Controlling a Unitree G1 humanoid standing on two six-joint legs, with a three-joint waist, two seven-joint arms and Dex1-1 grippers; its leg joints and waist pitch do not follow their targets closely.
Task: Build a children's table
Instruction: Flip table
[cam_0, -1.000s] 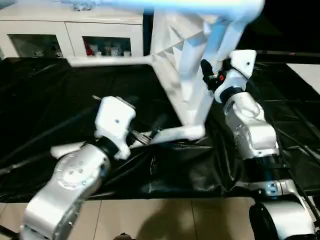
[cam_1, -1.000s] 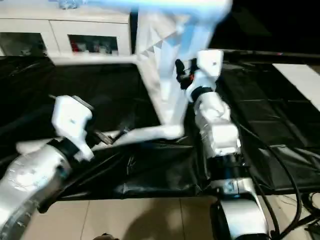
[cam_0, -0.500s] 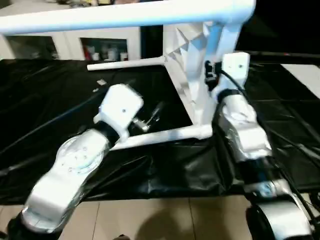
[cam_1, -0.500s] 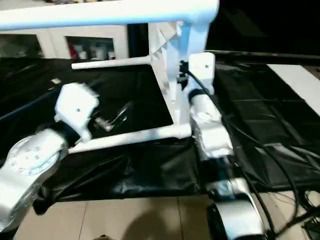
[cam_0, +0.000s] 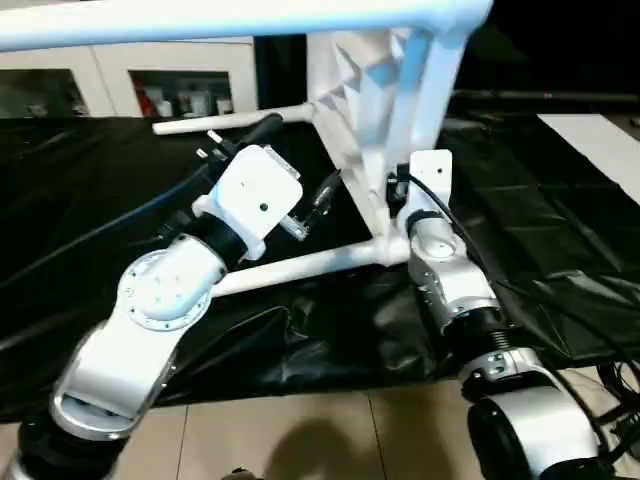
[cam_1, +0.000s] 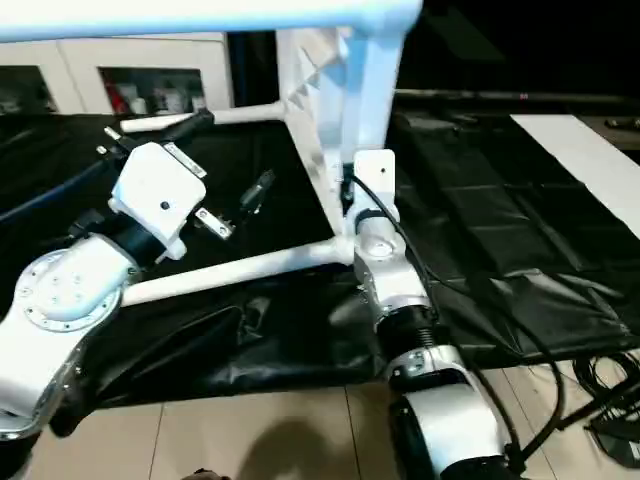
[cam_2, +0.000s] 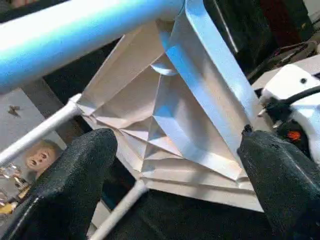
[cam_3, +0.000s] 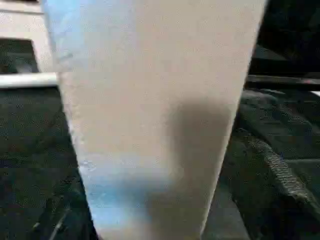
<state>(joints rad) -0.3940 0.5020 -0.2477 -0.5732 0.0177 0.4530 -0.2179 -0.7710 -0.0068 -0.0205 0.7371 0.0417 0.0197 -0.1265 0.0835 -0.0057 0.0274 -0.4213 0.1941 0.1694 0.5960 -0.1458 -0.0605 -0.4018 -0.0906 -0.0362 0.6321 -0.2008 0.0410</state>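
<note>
Table (cam_0: 375, 110) stands tipped on its edge on the black sheet (cam_0: 90, 200) in the eye views, ribbed underside facing left, legs jutting out left, one leg (cam_0: 310, 265) low between the two arms; right gripper (cam_0: 400, 185) sits against the tabletop's edge, its jaw state hard to tell. Left wrist view: left gripper (cam_2: 175, 165) gapes wide, fingers (cam_2: 75, 175) apart, holding nothing, with the ribbed corner beyond them. Right wrist view: the white tabletop edge (cam_3: 150, 115) rises close ahead.

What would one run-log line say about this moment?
table: on its side on black sheet, legs fitted | left gripper: open, facing ribbed underside, empty | right gripper: at the top's edge, grip unclear
</note>
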